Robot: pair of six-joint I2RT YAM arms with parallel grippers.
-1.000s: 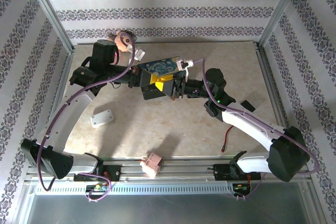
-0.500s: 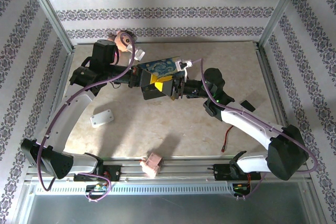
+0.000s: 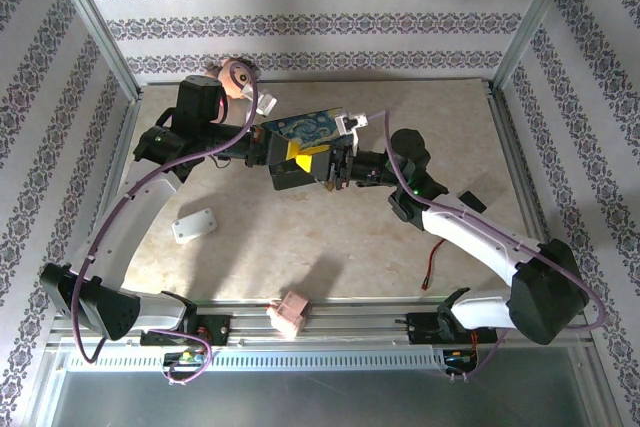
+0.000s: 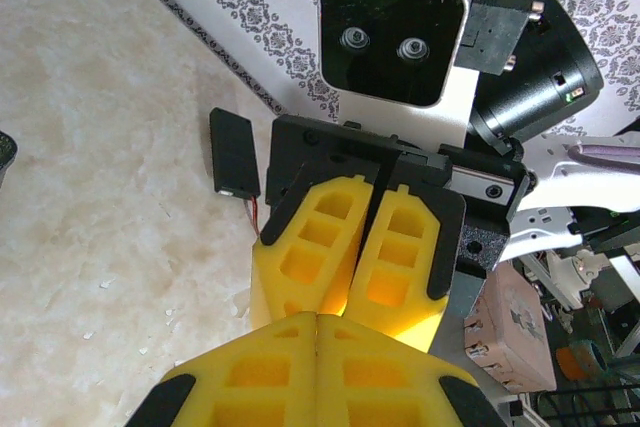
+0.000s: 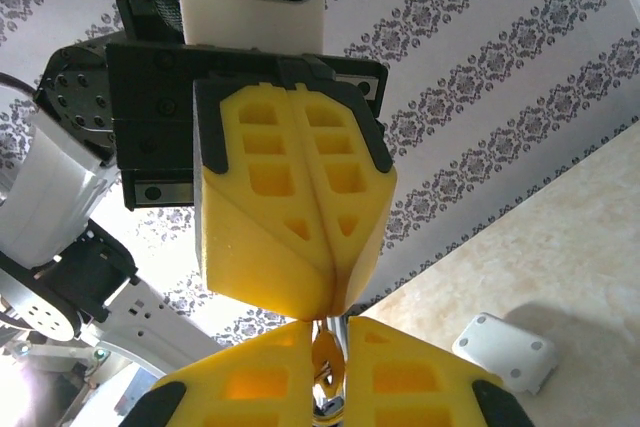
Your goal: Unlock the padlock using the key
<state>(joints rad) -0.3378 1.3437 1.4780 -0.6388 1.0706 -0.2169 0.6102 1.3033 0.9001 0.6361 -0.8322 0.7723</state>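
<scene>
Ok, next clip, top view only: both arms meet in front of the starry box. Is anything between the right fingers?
Observer: Yes. The right wrist view shows a small brass-gold piece with silvery metal under it, pinched between the right gripper's fingers. It is probably the padlock, but I can't be sure.
Operator: And the left fingers?
Observer: On the left gripper they are pressed flat together along their length, tip to tip with the right one's. Whether the tips touch, I can't tell.

Box [image 3: 300, 127] back centre, block [image 3: 194, 226] front-left, cube [image 3: 291, 314] at front edge
</scene>
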